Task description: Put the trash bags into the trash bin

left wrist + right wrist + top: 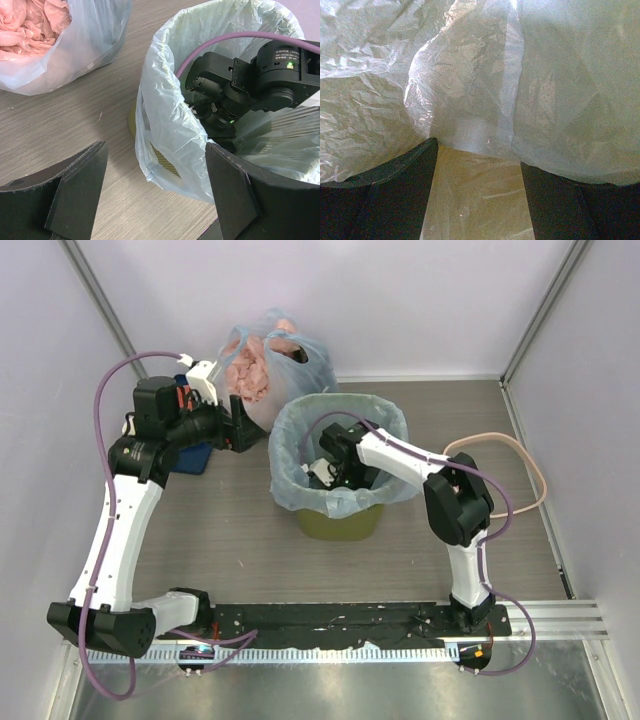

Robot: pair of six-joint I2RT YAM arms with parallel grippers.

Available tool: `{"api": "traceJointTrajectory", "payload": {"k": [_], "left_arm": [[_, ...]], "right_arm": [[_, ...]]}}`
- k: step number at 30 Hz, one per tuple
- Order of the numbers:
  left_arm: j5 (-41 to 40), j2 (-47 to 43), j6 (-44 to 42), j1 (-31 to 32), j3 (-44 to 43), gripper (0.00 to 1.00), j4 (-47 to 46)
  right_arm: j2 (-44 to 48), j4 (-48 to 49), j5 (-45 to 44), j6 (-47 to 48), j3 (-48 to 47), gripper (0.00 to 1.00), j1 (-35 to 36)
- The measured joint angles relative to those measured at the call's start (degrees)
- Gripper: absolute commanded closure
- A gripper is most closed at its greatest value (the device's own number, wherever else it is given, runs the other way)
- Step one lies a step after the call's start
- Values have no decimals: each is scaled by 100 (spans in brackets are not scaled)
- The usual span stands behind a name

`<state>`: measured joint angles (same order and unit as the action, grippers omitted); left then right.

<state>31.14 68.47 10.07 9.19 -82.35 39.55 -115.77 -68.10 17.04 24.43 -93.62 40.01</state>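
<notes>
Light-blue trash bag [296, 465] lining olive trash bin [345, 527], draped over rim; right fingers [395, 200] spread inside, empty; left fingers [80, 190] spread, empty, beside bin.

Grey wood-grain table [230, 540], trash bin [345, 525], knotted bag [262, 370]

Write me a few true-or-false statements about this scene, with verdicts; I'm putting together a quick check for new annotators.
1. The right gripper reaches down inside the trash bin. True.
2. The left gripper is shut on the trash bag. False: its fingers stand wide apart, beside the bin.
3. The trash bag lines the bin, with its edge folded out over the rim. True.
4. The knotted bag of pink lumps lies inside the bin. False: it sits on the table behind the bin.
</notes>
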Motion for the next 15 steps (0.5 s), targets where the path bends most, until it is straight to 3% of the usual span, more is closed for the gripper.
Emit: {"api": "traceJointTrajectory", "payload": {"k": [15], "left_arm": [[13,205,-39,0,-2,18,42]], "right_arm": [[-225,-284,-216,-79,-79,28,-13]]}}
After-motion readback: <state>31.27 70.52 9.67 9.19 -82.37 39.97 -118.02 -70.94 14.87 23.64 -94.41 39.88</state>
